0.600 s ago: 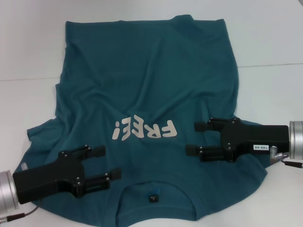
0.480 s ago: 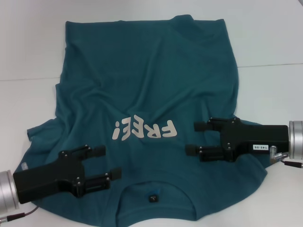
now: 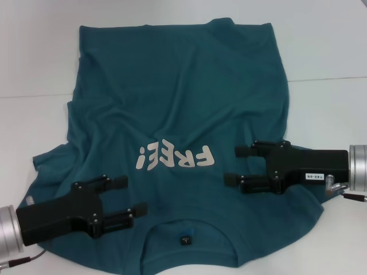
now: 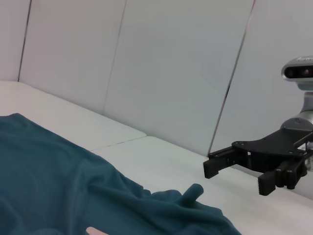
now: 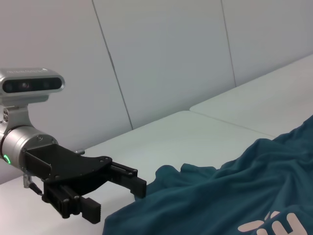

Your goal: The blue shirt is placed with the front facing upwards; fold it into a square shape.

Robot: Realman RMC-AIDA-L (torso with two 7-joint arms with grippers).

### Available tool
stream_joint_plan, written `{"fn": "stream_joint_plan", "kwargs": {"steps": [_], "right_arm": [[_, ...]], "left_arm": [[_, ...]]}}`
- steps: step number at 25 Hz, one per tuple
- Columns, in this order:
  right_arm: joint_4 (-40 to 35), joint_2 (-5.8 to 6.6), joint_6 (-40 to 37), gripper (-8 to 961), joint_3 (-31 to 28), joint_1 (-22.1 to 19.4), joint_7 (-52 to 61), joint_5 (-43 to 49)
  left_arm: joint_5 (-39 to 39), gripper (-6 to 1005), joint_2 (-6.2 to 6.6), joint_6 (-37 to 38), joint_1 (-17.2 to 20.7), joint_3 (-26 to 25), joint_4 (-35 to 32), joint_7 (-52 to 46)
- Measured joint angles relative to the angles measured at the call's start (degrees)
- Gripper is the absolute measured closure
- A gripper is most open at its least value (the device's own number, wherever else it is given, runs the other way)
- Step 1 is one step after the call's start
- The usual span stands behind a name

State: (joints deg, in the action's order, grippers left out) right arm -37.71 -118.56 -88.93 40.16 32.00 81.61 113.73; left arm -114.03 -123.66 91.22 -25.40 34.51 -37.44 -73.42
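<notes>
White table (image 3: 332,46), bare at the edges. The blue shirt (image 3: 178,109) lies spread face-up across it, long axis running away from the robot: collar and neck label (image 3: 185,239) nearest, hem at the far side, "FREE!" lettering (image 3: 175,157) across the chest, some wrinkles along its left side.

Both arms sit over the near shoulder zone, one on each side of the collar. Left gripper (image 3: 131,197) over the left shoulder, fingers spread apart, holding nothing. Right gripper (image 3: 238,165) over the right chest beside the lettering, fingers likewise apart and empty. Contact with cloth: none. Each looks about equally close to its own shoulder, so the coming grab is probably two-handed.
</notes>
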Motion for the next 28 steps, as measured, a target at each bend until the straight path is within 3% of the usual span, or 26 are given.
{"fn": "stream_joint_plan", "kwargs": {"steps": [9,17,22,28], "right_arm": [[0.0,-0.35,0.13,68,-0.32,0.23,-0.54,-0.31],[-0.02,-0.45,0.14,69,-0.11,0.34,-0.41,-0.35],[-0.04,-0.5,0.18,68,-0.09,0.42,-0.13,-0.36],[0.25,-0.53,0.18,68,-0.08,0.43,-0.01,-0.36]], "left_arm": [[0.21,173,0.51,-6.35,0.07,-1.85,-0.48,-6.95],[0.31,173,0.88,-6.99,0.46,-7.12,-0.71,-8.88],[0.18,174,1.2,-11.23,0.74,-10.45,-0.66,-12.61],[-0.03,174,1.27,-14.63,1.19,-10.92,-0.68,-13.54]]}}
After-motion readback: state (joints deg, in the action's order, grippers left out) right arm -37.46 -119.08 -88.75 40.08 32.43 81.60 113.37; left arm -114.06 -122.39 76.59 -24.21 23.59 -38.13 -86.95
